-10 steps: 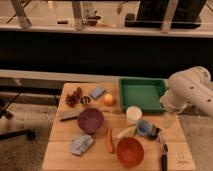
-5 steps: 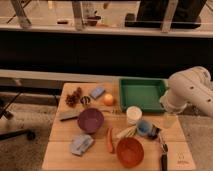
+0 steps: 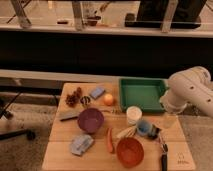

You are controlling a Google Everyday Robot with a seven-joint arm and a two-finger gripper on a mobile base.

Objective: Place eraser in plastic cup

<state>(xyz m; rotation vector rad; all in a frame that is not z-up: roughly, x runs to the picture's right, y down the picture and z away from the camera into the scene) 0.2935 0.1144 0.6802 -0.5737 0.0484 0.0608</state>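
The eraser [image 3: 68, 116], a flat dark grey bar, lies on the wooden table [image 3: 60, 150] just left of the purple bowl [image 3: 91, 120]. The plastic cup [image 3: 133, 115], white and upright, stands in the middle right of the table, in front of the green tray [image 3: 142, 94]. My white arm [image 3: 189, 92] reaches in from the right. The gripper [image 3: 170, 119] hangs below it at the table's right edge. It is right of the cup, far from the eraser, and holds nothing.
A pale blue block [image 3: 97, 92], an orange [image 3: 108, 99] and a brown cluster [image 3: 74, 97] lie at the back. In front are a blue-grey cloth lump [image 3: 81, 144], a red stick-like thing [image 3: 109, 140], an orange bowl [image 3: 130, 151], a blue object [image 3: 145, 127] and a black-handled tool [image 3: 163, 156].
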